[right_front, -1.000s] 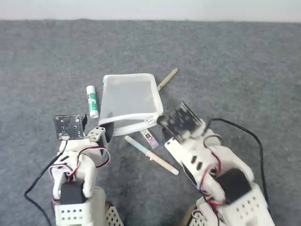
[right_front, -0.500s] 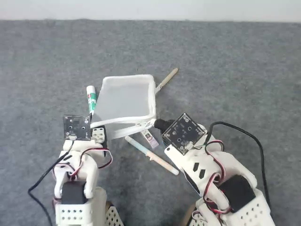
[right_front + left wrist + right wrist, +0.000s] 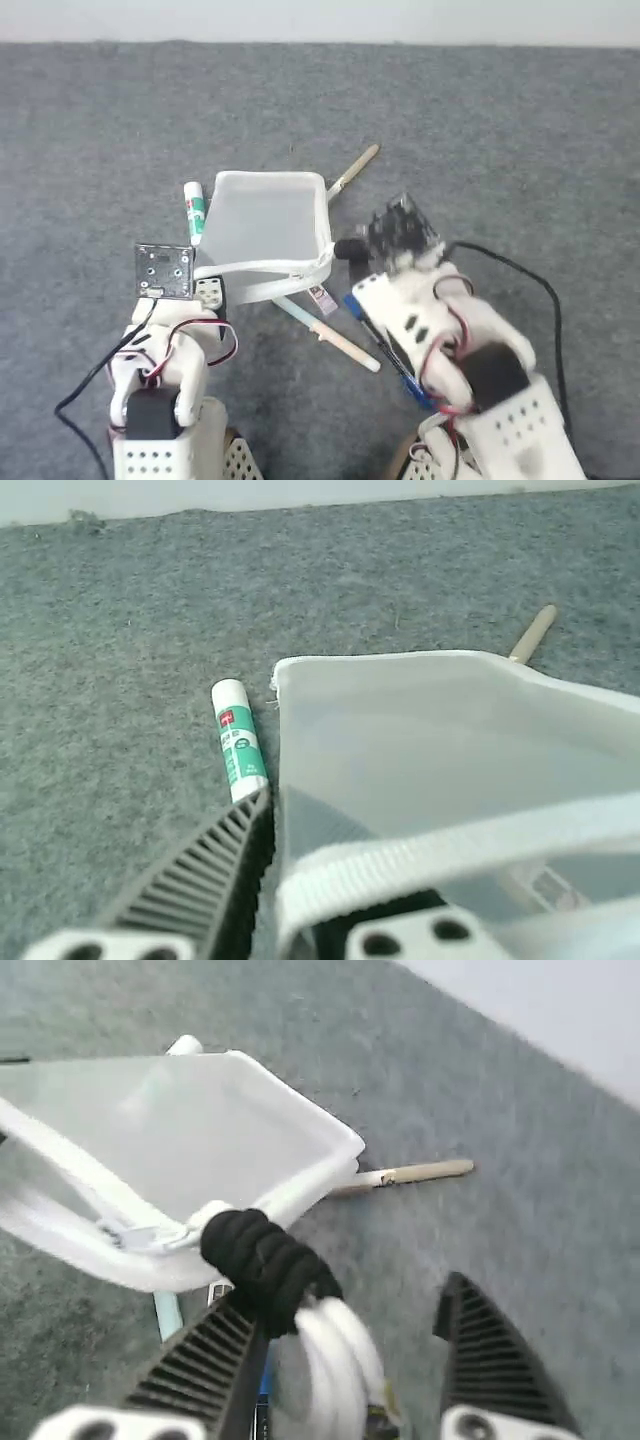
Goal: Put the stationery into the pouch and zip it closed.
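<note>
Mesh pouch (image 3: pixel 265 225) gripped at its mouth, stationery outside it.
A blue pen (image 3: pixel 325 333) lies nearest on the carpet (image 3: pixel 500 150). The left gripper (image 3: pixel 213 288) clamps the pouch's near rim, and the right gripper (image 3: pixel 350 1295) gapes around its black zip pull (image 3: pixel 262 1260). A glue stick (image 3: pixel 195 212) and a wooden stick (image 3: pixel 355 168) lie beyond.

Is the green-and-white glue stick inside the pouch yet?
No, the glue stick lies on the grey carpet just outside the pouch, next to its side edge.

Left arm (image 3: pixel 160 395): shell was white, with a black motor block and a perforated base.
Right arm (image 3: pixel 470 370): shell was white, with a black motor.
Cables (image 3: pixel 553 305): red, white and black leads; a black loop ran lower right.
Fingers (image 3: pixel 205 1360): pads were black and ribbed.
</note>
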Robot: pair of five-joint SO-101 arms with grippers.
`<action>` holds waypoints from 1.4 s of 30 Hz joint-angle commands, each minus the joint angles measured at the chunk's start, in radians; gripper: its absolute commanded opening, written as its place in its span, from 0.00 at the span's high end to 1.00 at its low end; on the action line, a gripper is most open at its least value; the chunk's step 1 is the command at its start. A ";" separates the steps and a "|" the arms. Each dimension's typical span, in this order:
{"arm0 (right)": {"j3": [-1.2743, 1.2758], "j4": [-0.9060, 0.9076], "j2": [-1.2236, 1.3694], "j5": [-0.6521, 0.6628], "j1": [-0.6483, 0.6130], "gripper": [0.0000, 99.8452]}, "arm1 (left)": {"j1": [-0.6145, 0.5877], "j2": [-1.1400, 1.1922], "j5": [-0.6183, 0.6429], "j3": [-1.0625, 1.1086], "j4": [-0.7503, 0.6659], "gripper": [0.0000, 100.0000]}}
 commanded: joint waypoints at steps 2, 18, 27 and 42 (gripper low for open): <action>-0.143 0.022 0.179 -0.044 0.031 0.70 | 0.002 -0.015 -0.009 -0.061 0.003 0.99; -0.486 0.562 0.237 -0.048 -0.054 0.58 | 0.002 -0.015 -0.012 -0.059 0.003 0.99; -0.457 0.441 0.271 -0.132 -0.054 0.65 | 0.000 -0.015 -0.012 -0.059 0.003 0.99; -0.457 0.113 0.708 -0.181 0.024 0.66 | -0.146 -0.018 0.038 -0.077 -0.020 0.99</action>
